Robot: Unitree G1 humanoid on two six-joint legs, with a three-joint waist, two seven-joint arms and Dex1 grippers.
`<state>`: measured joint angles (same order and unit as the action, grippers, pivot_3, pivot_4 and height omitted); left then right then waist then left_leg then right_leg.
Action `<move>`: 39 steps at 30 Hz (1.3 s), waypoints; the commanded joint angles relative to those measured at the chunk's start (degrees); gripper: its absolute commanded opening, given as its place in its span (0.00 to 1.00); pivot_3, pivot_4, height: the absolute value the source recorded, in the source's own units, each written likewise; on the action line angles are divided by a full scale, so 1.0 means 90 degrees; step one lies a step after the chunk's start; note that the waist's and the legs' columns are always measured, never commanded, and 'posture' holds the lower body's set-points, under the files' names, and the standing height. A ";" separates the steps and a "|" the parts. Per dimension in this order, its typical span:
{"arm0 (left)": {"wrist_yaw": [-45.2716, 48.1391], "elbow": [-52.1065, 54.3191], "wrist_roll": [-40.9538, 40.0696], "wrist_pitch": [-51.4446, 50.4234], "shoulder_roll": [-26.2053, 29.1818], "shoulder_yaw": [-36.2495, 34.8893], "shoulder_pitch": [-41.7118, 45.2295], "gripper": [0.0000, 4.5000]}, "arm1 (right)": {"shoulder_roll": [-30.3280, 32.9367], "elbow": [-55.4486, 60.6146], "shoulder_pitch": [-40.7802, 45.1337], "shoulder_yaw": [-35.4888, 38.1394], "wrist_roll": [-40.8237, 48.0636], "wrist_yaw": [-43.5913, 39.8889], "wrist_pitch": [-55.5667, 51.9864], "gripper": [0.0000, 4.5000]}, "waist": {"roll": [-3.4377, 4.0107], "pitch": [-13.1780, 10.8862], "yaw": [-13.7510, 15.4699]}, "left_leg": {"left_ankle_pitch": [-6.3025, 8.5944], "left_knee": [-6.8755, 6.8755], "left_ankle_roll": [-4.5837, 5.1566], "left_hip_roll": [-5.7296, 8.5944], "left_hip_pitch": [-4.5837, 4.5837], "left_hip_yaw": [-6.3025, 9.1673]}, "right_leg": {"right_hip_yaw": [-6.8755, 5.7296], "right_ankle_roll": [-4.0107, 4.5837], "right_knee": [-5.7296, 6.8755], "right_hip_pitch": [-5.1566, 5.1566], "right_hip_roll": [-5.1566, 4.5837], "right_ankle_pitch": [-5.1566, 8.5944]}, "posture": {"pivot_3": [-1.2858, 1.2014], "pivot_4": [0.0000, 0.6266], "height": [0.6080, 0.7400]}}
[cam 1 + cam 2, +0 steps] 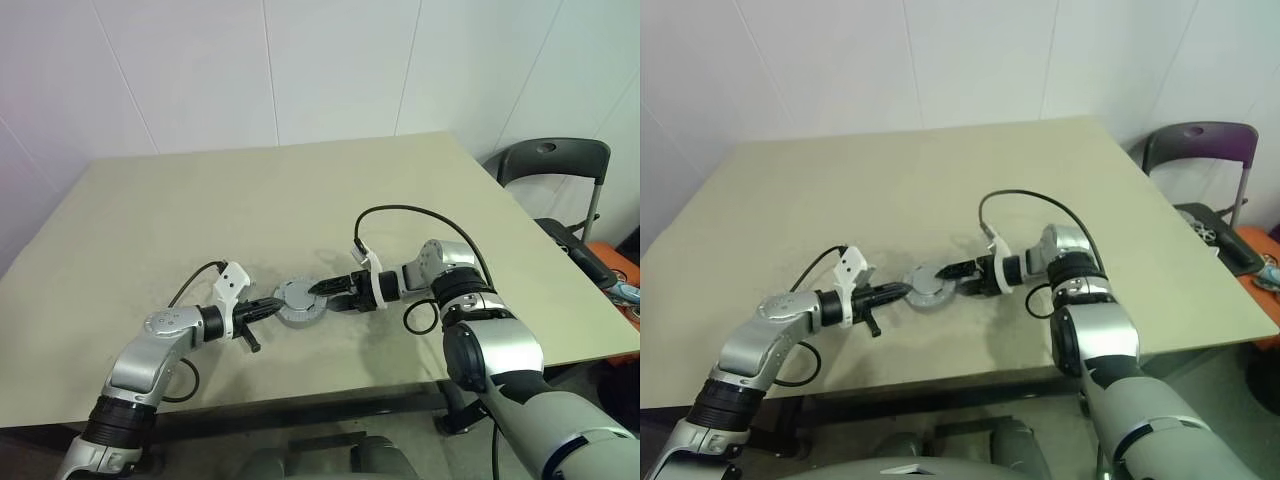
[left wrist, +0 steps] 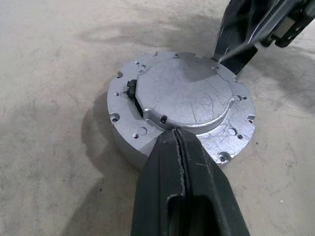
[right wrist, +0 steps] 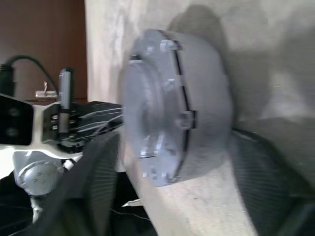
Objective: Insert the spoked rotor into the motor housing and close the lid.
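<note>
While motor housing (image 1: 300, 302) sits on beige table (image 1: 200, 210), left jaws pressed together, right jaws spread; chair (image 1: 555, 175) beside.

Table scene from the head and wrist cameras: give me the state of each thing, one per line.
Round grey metal motor housing: flat on the beige table, closed.
Grey metal scalloped lid: seated on top of the housing.
Left claw: shut, tips at the housing's rim.
Right claw: fingers apart, at the housing's opposite side, one finger over the lid, the other low by the side wall.
Dark chair: upright beside the table.
</note>
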<state>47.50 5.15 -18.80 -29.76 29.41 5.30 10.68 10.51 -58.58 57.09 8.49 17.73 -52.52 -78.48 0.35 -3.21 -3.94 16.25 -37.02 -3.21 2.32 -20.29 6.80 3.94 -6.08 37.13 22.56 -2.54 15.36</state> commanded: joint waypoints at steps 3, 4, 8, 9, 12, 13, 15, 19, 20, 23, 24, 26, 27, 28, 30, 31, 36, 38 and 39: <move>0.0026 0.0053 0.0021 -0.0091 0.0007 0.0110 -0.0070 0.00 | -0.0113 0.0337 0.0072 0.0421 0.0497 0.0218 -0.0085 0.38 | 0.0001 0.0001 -0.0005 | 0.0000 0.0000 0.0000 -0.0001 0.0004 -0.0002 | 0.0001 0.0000 0.0002 -0.0001 0.0000 0.0000 | 0.52 0.00 1.00; 0.0029 0.0057 0.0016 -0.0094 0.0008 0.0104 -0.0079 0.00 | -0.0117 0.0367 0.0058 0.0438 0.0524 0.0254 -0.0095 0.31 | 0.0001 0.0001 -0.0004 | 0.0000 -0.0001 0.0000 -0.0001 0.0005 -0.0001 | 0.0001 0.0000 0.0004 -0.0002 0.0001 0.0000 | 0.52 0.00 1.00; 0.0026 0.0091 -0.0023 -0.0101 -0.0005 0.0065 -0.0130 0.00 | -0.0137 0.0485 0.0008 0.0516 0.0647 0.0384 -0.0096 0.27 | 0.0002 0.0001 -0.0005 | 0.0000 -0.0003 0.0001 -0.0001 0.0007 -0.0002 | 0.0001 0.0000 0.0005 -0.0005 0.0002 0.0000 | 0.52 0.00 1.00; 0.0025 0.0101 -0.0035 -0.0106 -0.0006 0.0052 -0.0142 0.00 | -0.0142 0.0504 0.0003 0.0538 0.0687 0.0402 -0.0105 0.27 | 0.0002 0.0001 -0.0005 | 0.0000 -0.0003 0.0001 -0.0001 0.0007 -0.0002 | 0.0001 0.0000 0.0004 -0.0005 0.0001 0.0000 | 0.52 0.00 1.00; -0.0002 0.0139 -0.0127 -0.0103 -0.0055 -0.0054 -0.0189 0.00 | -0.0154 0.0624 -0.0036 0.0497 0.0765 0.0421 -0.0178 0.27 | 0.0002 0.0001 -0.0005 | 0.0000 -0.0002 0.0001 -0.0002 0.0005 -0.0002 | 0.0001 0.0000 0.0004 -0.0003 0.0002 0.0000 | 0.52 0.00 1.00; -0.0024 0.0160 -0.0220 -0.0115 -0.0111 -0.0142 -0.0204 0.00 | -0.0157 0.0662 -0.0052 0.0478 0.0778 0.0416 -0.0197 0.27 | 0.0002 0.0001 -0.0005 | 0.0000 -0.0002 0.0001 -0.0002 0.0004 -0.0002 | 0.0001 0.0000 0.0004 -0.0002 0.0002 0.0000 | 0.52 0.00 1.00; -0.0099 0.0264 -0.0447 -0.0189 -0.0248 -0.0372 -0.0254 0.00 | -0.0160 0.0726 -0.0078 0.0495 0.0818 0.0434 -0.0229 0.27 | 0.0002 0.0001 -0.0005 | 0.0000 -0.0002 0.0001 -0.0002 0.0003 -0.0002 | 0.0001 0.0000 0.0003 -0.0001 0.0002 0.0000 | 0.52 0.00 1.00; -0.0459 0.0651 -0.1408 -0.0583 -0.0738 -0.1235 -0.0370 0.00 | -0.0174 0.0922 -0.0117 0.0518 0.0940 0.0455 -0.0346 0.27 | 0.0001 0.0000 -0.0006 | 0.0000 -0.0001 0.0001 -0.0004 -0.0009 -0.0002 | 0.0001 0.0000 0.0002 0.0011 0.0001 0.0000 | 0.52 0.00 1.00; -0.0622 0.0771 -0.1851 -0.0777 -0.0921 -0.1587 -0.0382 0.00 | -0.0174 0.0956 -0.0124 0.0523 0.0966 0.0471 -0.0366 0.27 | -0.0001 -0.0001 -0.0004 | 0.0000 -0.0001 0.0001 -0.0005 -0.0014 -0.0001 | 0.0002 0.0000 0.0003 0.0015 0.0001 0.0000 | 0.52 0.00 1.00; -0.1120 0.1041 -0.2908 -0.1190 -0.1291 -0.2441 -0.0404 0.00 | -0.0158 0.1046 -0.0146 0.0538 0.1031 0.0488 -0.0415 0.27 | -0.0006 -0.0004 -0.0007 | 0.0000 0.0000 0.0001 -0.0011 -0.0023 0.0004 | 0.0002 0.0000 0.0002 0.0024 0.0001 -0.0001 | 0.52 0.00 1.00; -0.1229 0.1096 -0.3062 -0.1234 -0.1319 -0.2603 -0.0442 0.00 | -0.0156 0.1067 -0.0146 0.0550 0.1045 0.0504 -0.0424 0.27 | -0.0006 -0.0004 -0.0010 | 0.0000 0.0001 0.0001 -0.0011 -0.0023 0.0005 | 0.0003 0.0000 0.0003 0.0025 0.0001 -0.0001 | 0.52 0.00 1.00; -0.1359 0.1124 -0.3486 -0.1386 -0.1323 -0.2926 -0.0610 0.00 | -0.0156 0.1088 -0.0133 0.0588 0.1077 0.0520 -0.0410 0.27 | -0.0006 -0.0004 -0.0008 | 0.0000 0.0003 0.0001 -0.0011 -0.0020 0.0003 | 0.0004 0.0000 0.0002 0.0025 0.0002 0.0000 | 0.52 0.00 1.00; -0.1401 0.1127 -0.3603 -0.1403 -0.1320 -0.3029 -0.0696 0.00 | -0.0161 0.1123 -0.0131 0.0605 0.1100 0.0522 -0.0385 0.27 | -0.0006 -0.0004 -0.0009 | 0.0000 0.0003 0.0001 -0.0008 -0.0020 0.0000 | 0.0005 0.0000 0.0001 0.0024 0.0002 0.0000 | 0.52 0.00 1.00; -0.1589 0.1092 -0.3689 -0.1436 -0.1352 -0.3166 -0.0772 0.00 | -0.0166 0.1174 -0.0118 0.0638 0.1149 0.0503 -0.0384 0.27 | -0.0006 -0.0004 -0.0010 | 0.0000 0.0003 0.0001 -0.0007 -0.0019 -0.0003 | 0.0005 0.0000 -0.0001 0.0023 0.0002 0.0000 | 0.52 0.00 1.00; -0.1772 0.1011 -0.3976 -0.1481 -0.1412 -0.3428 -0.0905 0.00 | -0.0149 0.1215 -0.0073 0.0692 0.1213 0.0496 -0.0387 0.27 | -0.0007 -0.0004 -0.0006 | 0.0000 0.0002 0.0001 -0.0006 -0.0021 -0.0006 | 0.0005 0.0000 -0.0003 0.0022 0.0001 0.0000 | 0.52 0.00 1.00; -0.1802 0.0974 -0.4315 -0.1563 -0.1453 -0.3597 -0.0964 0.00 | -0.0131 0.1239 -0.0049 0.0704 0.1247 0.0490 -0.0395 0.27 | -0.0007 -0.0004 -0.0005 | 0.0000 0.0002 0.0001 -0.0006 -0.0021 -0.0006 | 0.0005 0.0000 -0.0003 0.0022 0.0002 0.0000 | 0.52 0.00 1.00; -0.1925 0.0912 -0.5351 -0.1795 -0.1548 -0.3991 -0.1259 0.27 | 0.0042 0.1283 0.0103 0.0763 0.1400 0.0515 -0.0389 0.27 | -0.0008 -0.0005 0.0003 | 0.0000 0.0001 0.0001 -0.0006 -0.0021 -0.0005 | 0.0002 0.0001 -0.0003 0.0020 0.0002 0.0000 | 0.52 0.00 1.00; -0.1893 0.0837 -0.5606 -0.1824 -0.1581 -0.4038 -0.1382 0.43 | 0.0125 0.1288 0.0184 0.0780 0.1454 0.0518 -0.0391 0.27 | -0.0008 -0.0005 -0.0003 | 0.0000 0.0001 0.0001 -0.0004 -0.0021 -0.0006 | 0.0003 0.0001 -0.0005 0.0020 0.0001 0.0000 | 0.52 0.00 1.00; -0.1921 0.0792 -0.5690 -0.1809 -0.1608 -0.4058 -0.1429 0.50 | 0.0166 0.1293 0.0224 0.0786 0.1477 0.0520 -0.0397 0.27 | -0.0008 -0.0005 -0.0004 | 0.0000 0.0001 0.0001 -0.0004 -0.0021 -0.0006 | 0.0003 0.0001 -0.0005 0.0020 0.0001 0.0000 | 0.52 0.00 1.00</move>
<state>30.14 12.17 -67.26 -46.05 15.13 -30.25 -2.19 11.52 -49.66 55.75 13.34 27.89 -46.88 -82.14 0.29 -3.25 -3.98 16.25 -37.00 -3.21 2.29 -20.47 6.74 3.96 -6.07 37.09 22.75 -2.53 15.36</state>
